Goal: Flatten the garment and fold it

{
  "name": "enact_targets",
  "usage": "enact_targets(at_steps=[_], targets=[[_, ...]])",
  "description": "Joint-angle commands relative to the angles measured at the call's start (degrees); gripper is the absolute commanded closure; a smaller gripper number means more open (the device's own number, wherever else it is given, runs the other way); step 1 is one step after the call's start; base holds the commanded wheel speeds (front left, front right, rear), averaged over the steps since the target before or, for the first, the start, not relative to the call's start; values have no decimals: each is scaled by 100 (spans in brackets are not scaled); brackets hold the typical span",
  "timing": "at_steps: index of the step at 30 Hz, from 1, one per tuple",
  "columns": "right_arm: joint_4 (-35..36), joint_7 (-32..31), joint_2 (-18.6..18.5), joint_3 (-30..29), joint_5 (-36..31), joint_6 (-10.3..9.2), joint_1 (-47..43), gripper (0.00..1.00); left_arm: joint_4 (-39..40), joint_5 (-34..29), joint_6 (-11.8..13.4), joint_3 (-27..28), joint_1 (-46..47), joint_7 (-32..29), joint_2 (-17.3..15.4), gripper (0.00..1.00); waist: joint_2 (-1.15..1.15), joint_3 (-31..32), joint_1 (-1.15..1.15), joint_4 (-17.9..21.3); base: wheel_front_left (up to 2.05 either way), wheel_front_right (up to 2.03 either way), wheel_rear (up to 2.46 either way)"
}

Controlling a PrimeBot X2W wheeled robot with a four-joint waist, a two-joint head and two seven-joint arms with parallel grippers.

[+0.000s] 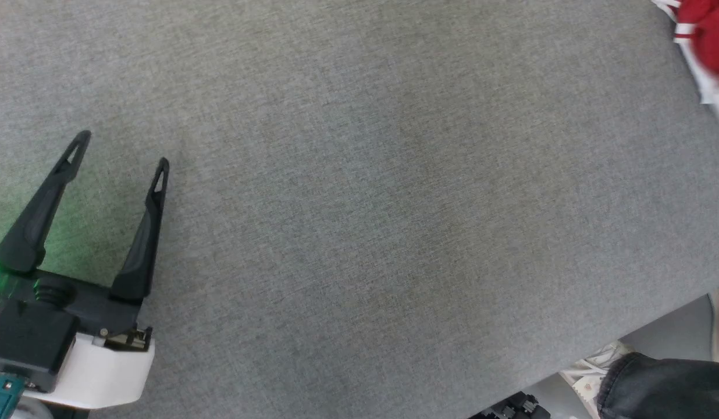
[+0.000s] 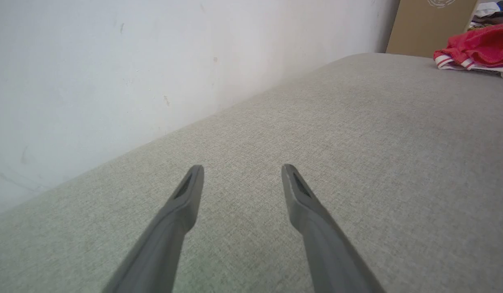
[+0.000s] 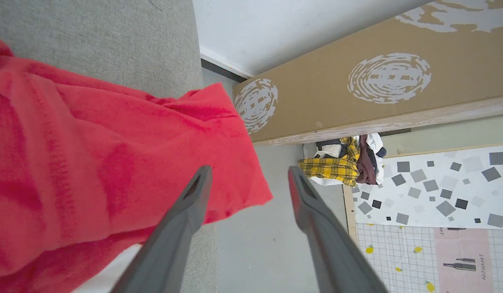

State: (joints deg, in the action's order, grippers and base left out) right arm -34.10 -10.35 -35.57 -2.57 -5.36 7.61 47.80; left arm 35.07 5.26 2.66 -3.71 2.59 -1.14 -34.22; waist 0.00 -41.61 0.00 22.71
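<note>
The garment [image 1: 708,41], red with white striped trim, lies bunched at the far right edge of the grey padded table [image 1: 359,192]. In the left wrist view it is a small red heap [image 2: 477,51] far off at the upper right. Its red cloth [image 3: 92,162] spreads under my right gripper [image 3: 249,173], whose fingers stand apart with nothing between them; the left finger [image 3: 186,211] overlaps the cloth's edge. My left gripper [image 1: 124,150] hovers open over bare table at the lower left, far from the garment, and shows open too in its own wrist view [image 2: 242,169].
A white wall [image 2: 113,61] runs along the table's far side. A large cardboard box [image 3: 357,81] and a pile of clothes [image 3: 345,160] sit on the floor past the table's end. A person's leg and shoe [image 1: 644,378] stand at the lower right.
</note>
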Motion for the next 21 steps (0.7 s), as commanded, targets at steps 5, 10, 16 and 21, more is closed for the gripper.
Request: enact_targets(at_steps=[5,10,16,21], targets=[[-262,157,71,-40,-143,-12,236,0,-63,31,97,-2,142,157,68,0,0,61,0,-76,0,0,0],[-429,227,39,-51,-224,-12,295,0,-179,185,160,-46,176,382,237,0,0,233,0,-179,0,0,0],[-533,326,-50,-136,-221,-12,140,0,-516,345,241,-145,178,640,473,0,0,582,0,-369,0,0,0],[-496,503,-107,-110,-185,-12,-147,0,-810,475,354,-208,156,937,727,0,0,989,0,-552,0,0,0]])
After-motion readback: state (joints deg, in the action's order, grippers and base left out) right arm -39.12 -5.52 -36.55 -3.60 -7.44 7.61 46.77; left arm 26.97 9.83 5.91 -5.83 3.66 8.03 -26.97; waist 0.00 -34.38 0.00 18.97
